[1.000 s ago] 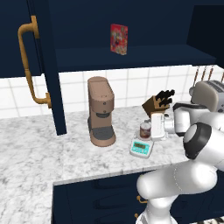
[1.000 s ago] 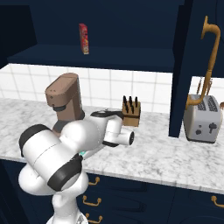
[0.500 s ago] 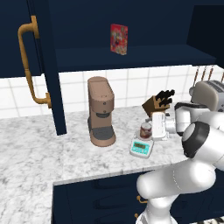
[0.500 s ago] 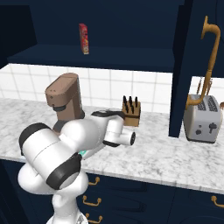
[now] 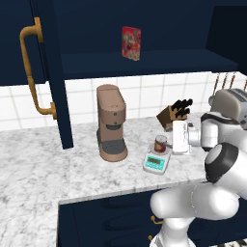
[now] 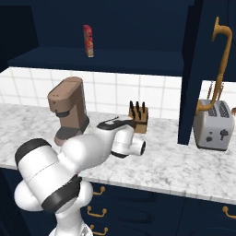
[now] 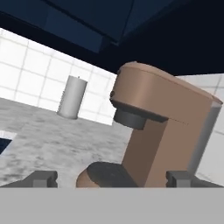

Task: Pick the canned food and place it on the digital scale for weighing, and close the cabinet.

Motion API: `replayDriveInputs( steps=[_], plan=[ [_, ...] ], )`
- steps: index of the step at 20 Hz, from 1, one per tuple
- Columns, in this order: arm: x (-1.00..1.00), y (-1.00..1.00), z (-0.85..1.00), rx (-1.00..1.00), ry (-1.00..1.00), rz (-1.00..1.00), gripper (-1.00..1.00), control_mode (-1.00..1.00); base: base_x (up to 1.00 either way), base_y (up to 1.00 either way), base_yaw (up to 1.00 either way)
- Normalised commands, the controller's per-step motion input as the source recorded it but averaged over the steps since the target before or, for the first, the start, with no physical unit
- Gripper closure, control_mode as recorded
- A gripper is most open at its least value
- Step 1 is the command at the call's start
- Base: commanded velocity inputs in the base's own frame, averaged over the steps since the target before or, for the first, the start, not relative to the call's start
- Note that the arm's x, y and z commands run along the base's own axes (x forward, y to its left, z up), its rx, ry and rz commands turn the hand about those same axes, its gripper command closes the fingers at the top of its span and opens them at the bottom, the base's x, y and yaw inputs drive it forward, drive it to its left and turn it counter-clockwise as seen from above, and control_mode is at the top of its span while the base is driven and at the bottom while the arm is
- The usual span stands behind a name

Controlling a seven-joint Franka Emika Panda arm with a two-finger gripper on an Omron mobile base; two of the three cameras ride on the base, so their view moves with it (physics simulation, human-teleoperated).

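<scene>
The can (image 5: 160,144) sits on the scale (image 5: 157,162) near the counter's front edge, so my gripper (image 7: 111,178) hangs released.

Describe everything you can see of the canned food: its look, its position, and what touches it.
The canned food is a small dark-red cylinder with a pale silvery top and a light patch on its label. It stands upright on the digital scale, on the platter behind the green display, on the marble counter. The brown coffee machine stands apart to its left, and the white gripper is close on its right; whether the gripper touches the can cannot be told.
</scene>
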Motion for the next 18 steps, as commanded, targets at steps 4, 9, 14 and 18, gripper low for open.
replayDriveInputs(
  steps=[4, 9, 14, 18],
  plan=[
    [-0.52, -0.17, 0.69, 0.13, -0.05, 0.00, -1.00, -1.00, 0.00, 0.00, 0.00],
    [-0.61, -0.54, 0.59, 0.23, -0.07, 0.00, -1.00, -1.00, 0.00, 0.00, 0.00],
    [-0.64, -0.86, 0.45, 0.28, -0.17, 0.00, -1.00, -1.00, 0.00, 0.00, 0.00],
    [-0.56, -0.88, 0.44, 0.26, -0.10, -0.02, -1.00, -1.00, 0.00, 0.00, 0.00]
  ],
)
